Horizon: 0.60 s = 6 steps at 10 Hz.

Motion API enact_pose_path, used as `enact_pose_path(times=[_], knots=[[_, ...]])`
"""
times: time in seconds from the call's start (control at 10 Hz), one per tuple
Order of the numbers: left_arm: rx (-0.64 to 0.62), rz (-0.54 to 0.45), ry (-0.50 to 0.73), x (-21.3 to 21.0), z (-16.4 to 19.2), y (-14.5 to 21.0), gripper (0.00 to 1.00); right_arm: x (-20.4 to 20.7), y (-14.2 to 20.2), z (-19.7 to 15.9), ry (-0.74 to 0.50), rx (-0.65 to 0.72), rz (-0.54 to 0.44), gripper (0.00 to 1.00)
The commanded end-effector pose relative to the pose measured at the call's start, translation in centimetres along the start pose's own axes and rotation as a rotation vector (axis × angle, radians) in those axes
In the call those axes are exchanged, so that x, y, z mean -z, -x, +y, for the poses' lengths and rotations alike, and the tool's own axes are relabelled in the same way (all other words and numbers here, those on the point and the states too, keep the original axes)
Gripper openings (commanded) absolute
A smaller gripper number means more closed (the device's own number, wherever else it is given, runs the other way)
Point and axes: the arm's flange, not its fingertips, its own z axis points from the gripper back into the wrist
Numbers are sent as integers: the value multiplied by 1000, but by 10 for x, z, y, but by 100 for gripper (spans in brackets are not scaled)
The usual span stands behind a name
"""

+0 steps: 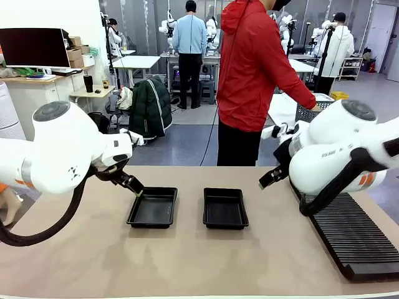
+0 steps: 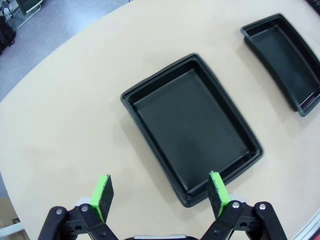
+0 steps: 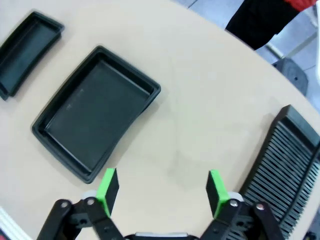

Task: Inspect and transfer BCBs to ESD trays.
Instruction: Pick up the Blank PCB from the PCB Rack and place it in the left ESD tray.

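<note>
Mid-frame in the front view, on the tan table (image 1: 187, 261), the left ESD tray (image 1: 153, 207) and the right ESD tray (image 1: 225, 208) sit side by side, slightly apart. The left gripper (image 1: 136, 190) hovers at the left ESD tray's upper left corner, its fingers spread wide and holding nothing. The right gripper (image 1: 267, 180) hangs to the right of both trays, also wide, near the ribbed black rack (image 1: 355, 240).
</note>
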Motion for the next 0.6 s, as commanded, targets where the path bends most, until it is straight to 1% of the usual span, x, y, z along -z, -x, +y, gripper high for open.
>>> enact_pose_path(times=[0.0, 0.1, 0.2, 0.3, 0.5], knots=[[-73, 32, 63, -41, 14, -14, 100, -47, -3, -16, -91, 68, -22, 91], [-123, 24, 105, -58, 12, -19, 100, -69, -3, -29, -107, 76, -6, 87], [-180, 17, 147, -74, 12, -23, 100, -90, -7, -43, -134, 84, 14, 88], [-206, 41, 157, -92, 20, -23, 100, -104, -8, -47, -176, 138, 24, 88], [-303, 60, 209, -124, 26, -25, 100, -138, -11, -71, -252, 206, 61, 88]])
